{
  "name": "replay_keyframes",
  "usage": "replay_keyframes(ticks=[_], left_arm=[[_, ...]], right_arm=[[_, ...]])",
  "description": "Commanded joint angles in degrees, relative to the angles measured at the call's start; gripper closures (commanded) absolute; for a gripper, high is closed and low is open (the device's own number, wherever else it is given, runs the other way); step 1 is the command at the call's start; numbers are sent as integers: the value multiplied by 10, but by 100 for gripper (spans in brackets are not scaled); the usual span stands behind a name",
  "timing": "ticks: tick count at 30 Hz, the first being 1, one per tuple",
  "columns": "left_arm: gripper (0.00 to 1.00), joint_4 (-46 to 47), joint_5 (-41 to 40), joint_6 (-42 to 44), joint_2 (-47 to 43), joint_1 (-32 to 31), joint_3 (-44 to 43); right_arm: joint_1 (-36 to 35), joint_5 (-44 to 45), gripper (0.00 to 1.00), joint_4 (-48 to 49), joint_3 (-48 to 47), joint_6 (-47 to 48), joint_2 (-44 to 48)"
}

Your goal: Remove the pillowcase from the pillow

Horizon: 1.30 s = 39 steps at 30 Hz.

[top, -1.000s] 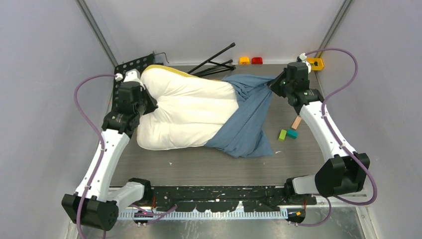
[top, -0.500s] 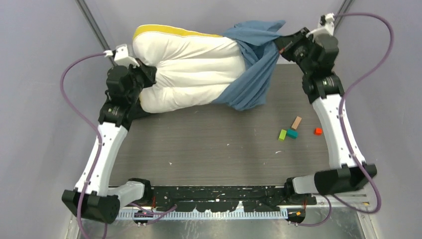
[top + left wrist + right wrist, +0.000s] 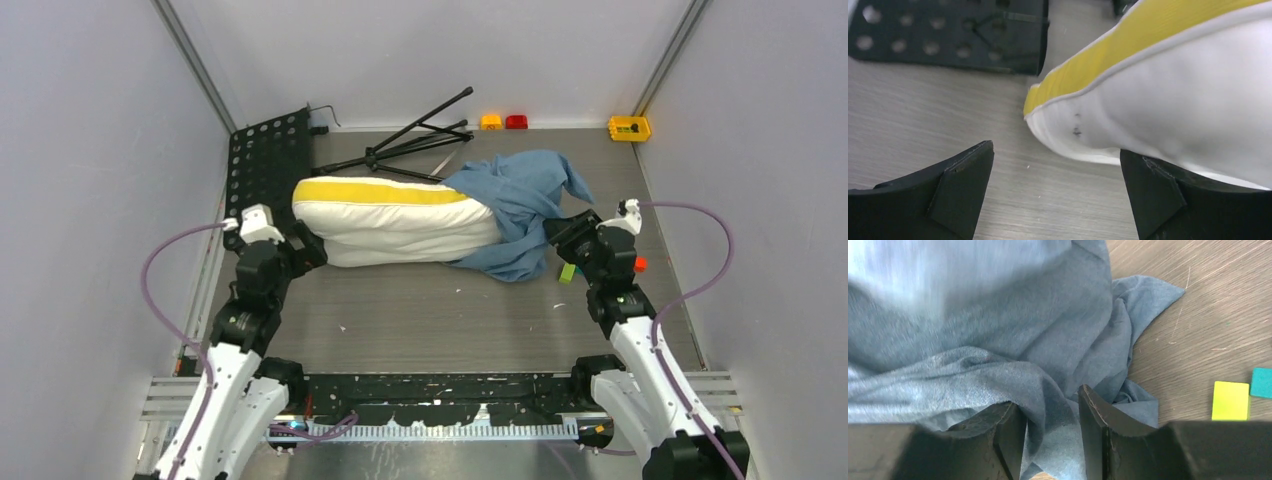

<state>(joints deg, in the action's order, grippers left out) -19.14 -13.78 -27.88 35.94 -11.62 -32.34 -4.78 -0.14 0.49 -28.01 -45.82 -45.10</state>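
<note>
The left pincer (image 3: pixel 305 250) stands wide open and has hold of nothing. Just ahead of its fingertips (image 3: pixel 973 165) lies the near corner of the pillow (image 3: pixel 1173 100). It is cream-white, with a yellow band along its upper side and two small dark marks by the seam. In the left wrist view the pillow's underside overlaps the top of the right-hand finger. The left-hand finger is clear of it, with bare table (image 3: pixel 923 120) between. Beyond the pincer and to its left lies a black perforated plate (image 3: pixel 948 35), flat on the table.

From above, the pillow (image 3: pixel 400 225) stretches away from the left pincer toward the right pincer (image 3: pixel 555 232), lying on its long edge with the yellow band uppermost. Its far end is still inside the pillowcase (image 3: pixel 520 195), which is bunched in a wrinkled blue heap around that end.

The right pincer (image 3: pixel 1050 405) has its fingers partly apart. A fold of the pillowcase (image 3: pixel 973 330) runs down through the gap between them. Whether the fingers press on that fold or merely straddle it cannot be told. The rest of the cloth piles up ahead of the pincer and to its left. To its right, well clear of the cloth, a yellow-green block (image 3: pixel 1230 400) and a teal block (image 3: pixel 1262 382) lie side by side on the table.

Past both pincers, near the back wall, lies a folded black tripod (image 3: pixel 410 140).
</note>
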Motion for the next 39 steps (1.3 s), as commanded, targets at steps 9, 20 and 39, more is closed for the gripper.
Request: replay_keyframes(ticks=[9,20,39], left_arm=[[2,-82,151,35,23,0,-256],[6,-191,338,47,208,-15,-466],[0,-355,166,-65,207,-70,-254]], right_arm=[[1,-38,54,-71,-30,33,105],[2,-66,15,-314,-304,116,77],[-77,-81,12,-497,-360,158,-142]])
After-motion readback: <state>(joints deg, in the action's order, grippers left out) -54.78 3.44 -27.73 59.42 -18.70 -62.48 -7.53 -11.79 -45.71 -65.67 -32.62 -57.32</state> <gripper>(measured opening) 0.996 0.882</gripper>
